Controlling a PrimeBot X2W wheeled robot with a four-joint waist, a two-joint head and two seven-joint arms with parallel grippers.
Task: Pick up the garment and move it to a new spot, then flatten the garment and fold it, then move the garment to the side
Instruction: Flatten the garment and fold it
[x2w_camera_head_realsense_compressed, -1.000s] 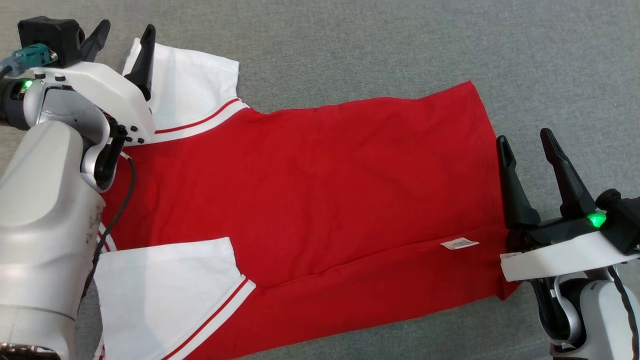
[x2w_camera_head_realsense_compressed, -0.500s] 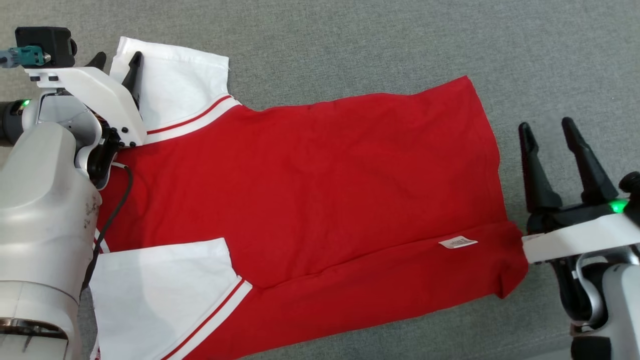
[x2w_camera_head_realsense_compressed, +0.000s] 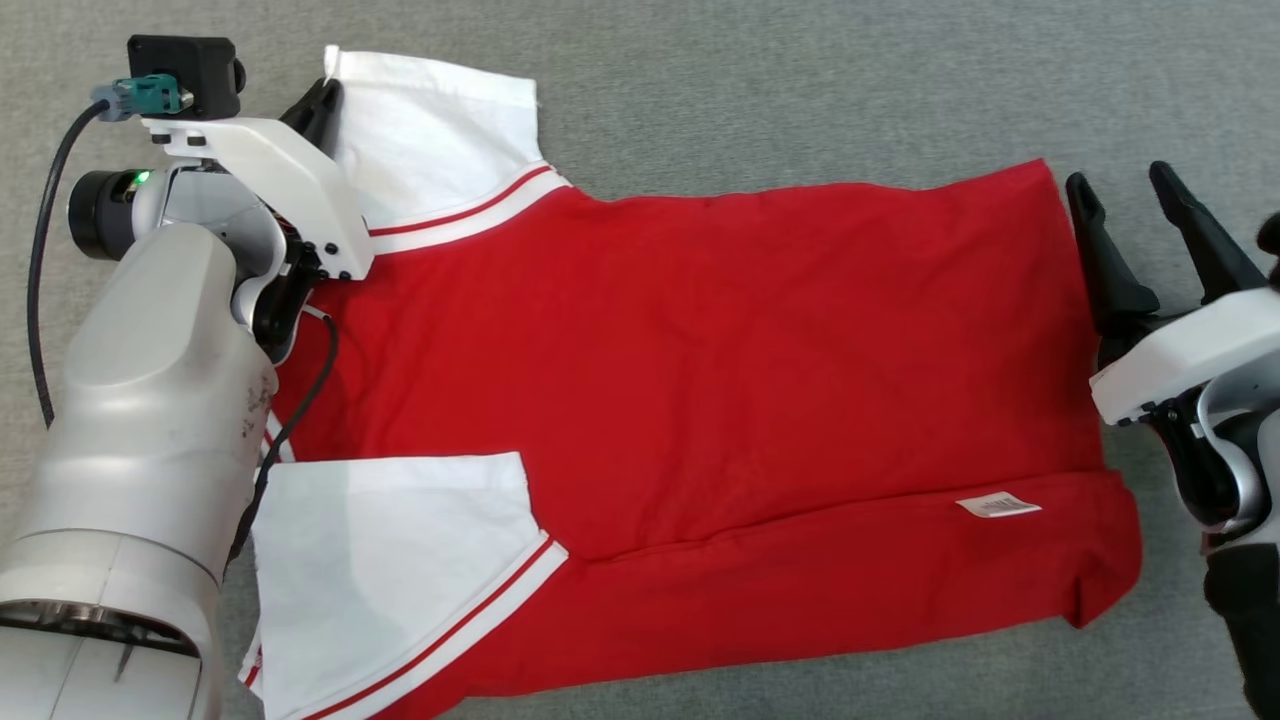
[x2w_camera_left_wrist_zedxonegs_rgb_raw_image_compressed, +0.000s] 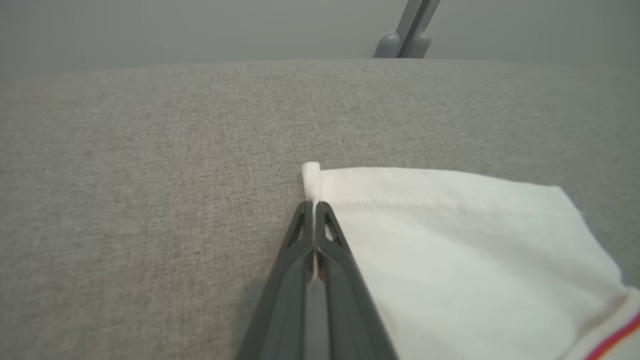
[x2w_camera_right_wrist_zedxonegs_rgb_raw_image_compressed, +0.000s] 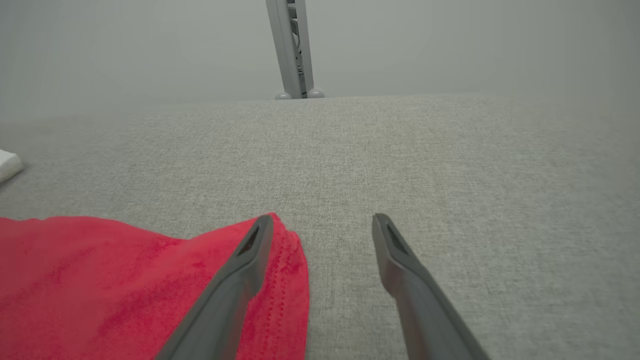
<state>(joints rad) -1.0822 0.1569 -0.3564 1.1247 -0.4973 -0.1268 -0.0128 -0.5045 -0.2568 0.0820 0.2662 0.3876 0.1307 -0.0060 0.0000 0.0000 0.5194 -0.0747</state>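
Observation:
The garment (x2w_camera_head_realsense_compressed: 700, 350), a red T-shirt with white sleeves, lies spread on the grey cloth surface with its neck end to the left. My left gripper (x2w_camera_head_realsense_compressed: 325, 95) is shut on the outer corner of the far white sleeve (x2w_camera_head_realsense_compressed: 440, 130). In the left wrist view, the left gripper (x2w_camera_left_wrist_zedxonegs_rgb_raw_image_compressed: 314, 205) has its fingers pressed together with the sleeve's (x2w_camera_left_wrist_zedxonegs_rgb_raw_image_compressed: 450, 250) rolled hem corner pinched between the tips. My right gripper (x2w_camera_head_realsense_compressed: 1118, 180) stands open at the shirt's far hem corner. In the right wrist view, the right gripper's (x2w_camera_right_wrist_zedxonegs_rgb_raw_image_compressed: 322, 220) left finger lies over the red corner (x2w_camera_right_wrist_zedxonegs_rgb_raw_image_compressed: 100, 280).
The near white sleeve (x2w_camera_head_realsense_compressed: 400, 560) lies flat at the lower left, beside my left forearm (x2w_camera_head_realsense_compressed: 160, 400). A white label (x2w_camera_head_realsense_compressed: 997, 505) shows near the hem. A grey metal post (x2w_camera_right_wrist_zedxonegs_rgb_raw_image_compressed: 292, 50) rises beyond the surface's far edge. Bare grey cloth (x2w_camera_right_wrist_zedxonegs_rgb_raw_image_compressed: 475, 175) stretches to the right of the hem.
The left gripper has closed on the far sleeve's corner. The right gripper has moved along the hem to its far corner, still open. The head camera has shifted.

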